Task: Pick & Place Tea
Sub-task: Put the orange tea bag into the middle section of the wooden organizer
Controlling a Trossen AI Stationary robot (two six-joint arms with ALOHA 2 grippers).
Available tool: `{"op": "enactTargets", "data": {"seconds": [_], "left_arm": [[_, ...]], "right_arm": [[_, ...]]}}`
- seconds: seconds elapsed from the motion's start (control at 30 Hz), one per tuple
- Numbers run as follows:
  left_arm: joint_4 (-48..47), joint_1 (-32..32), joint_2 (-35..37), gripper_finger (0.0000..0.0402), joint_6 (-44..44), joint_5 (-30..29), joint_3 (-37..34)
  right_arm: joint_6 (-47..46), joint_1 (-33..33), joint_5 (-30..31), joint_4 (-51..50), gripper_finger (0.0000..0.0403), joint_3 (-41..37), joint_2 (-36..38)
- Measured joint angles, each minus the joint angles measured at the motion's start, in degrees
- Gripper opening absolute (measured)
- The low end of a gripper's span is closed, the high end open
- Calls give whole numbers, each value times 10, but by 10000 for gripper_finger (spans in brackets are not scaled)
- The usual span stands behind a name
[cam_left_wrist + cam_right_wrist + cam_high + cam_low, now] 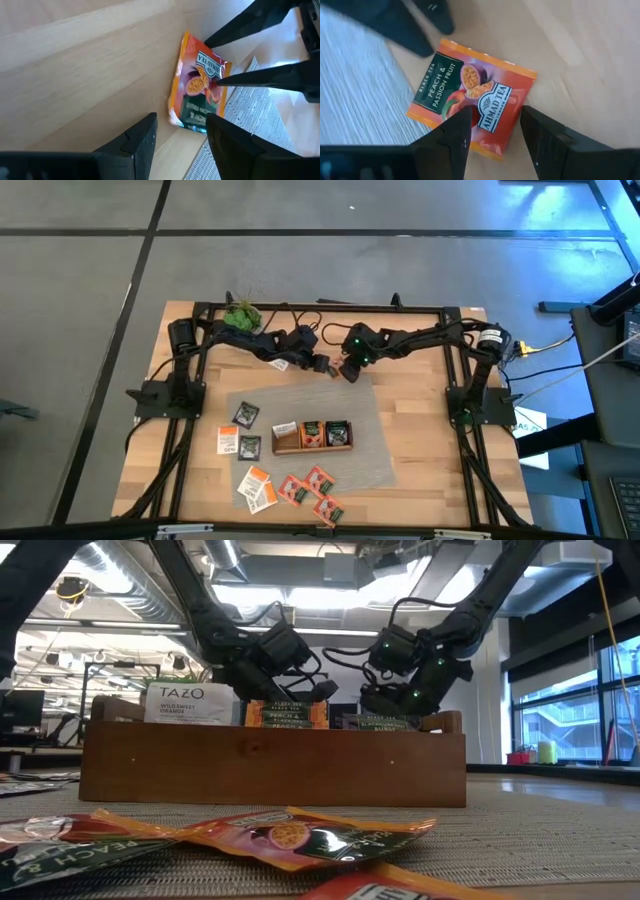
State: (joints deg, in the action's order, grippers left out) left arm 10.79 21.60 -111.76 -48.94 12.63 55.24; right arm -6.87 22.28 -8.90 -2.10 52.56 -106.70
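A: From above? 
B: Both pincers, left (pixel 322 365) and right (pixel 348 371), meet at the grey mat's (pixel 375 465) far edge on the wooden counter (pixel 420 395); sachets (pixel 312 486) lie near the tray (pixel 310 447).

A: Low? 
B: Office ceiling lights behind the tray.

A: Wrists? 
B: An orange sachet (pixel 472 95) lies flat on the wood beside the mat. Both pincers stand open; neither holds it.

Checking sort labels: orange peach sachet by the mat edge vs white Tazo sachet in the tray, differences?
Colour: orange sachet has fruit art; Tazo sachet is white with dark lettering. Pose: orange sachet lies flat; Tazo sachet stands upright. Place: orange sachet on bare table beside the mat; Tazo sachet in the tray's end compartment. Both: small square tea sachets.
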Motion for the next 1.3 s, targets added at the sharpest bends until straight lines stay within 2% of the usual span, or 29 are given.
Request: {"op": "enactTargets", "data": {"seconds": [0.1, 0.2, 0.27, 0.37, 0.43, 0.63, 0.93, 1.3], "left_arm": [[0, 0, 0, 168, 1, 0, 0], [2, 0, 0, 168, 6, -2, -1], [2, -1, 0, 168, 6, -2, -1], [2, -1, 0, 168, 6, 3, -1], [2, -1, 0, 168, 6, 4, -1], [2, 0, 0, 168, 3, 4, -1], [4, -1, 0, 168, 0, 11, -1], [28, -1, -2, 167, -32, 27, -3]], "right_arm": [[83, -2, 4, 3, 174, 0, -1], [104, -7, 22, 4, 174, 0, -1], [66, -11, 47, 4, 174, 0, -1], [-50, -15, 91, 1, 174, 0, -1], [-115, -14, 97, -4, 174, 1, -1], [-235, -13, 108, -10, 174, 1, -1], [-274, -26, 129, -5, 174, 0, -1], [-276, -37, 141, 5, 174, 0, -10]]}}
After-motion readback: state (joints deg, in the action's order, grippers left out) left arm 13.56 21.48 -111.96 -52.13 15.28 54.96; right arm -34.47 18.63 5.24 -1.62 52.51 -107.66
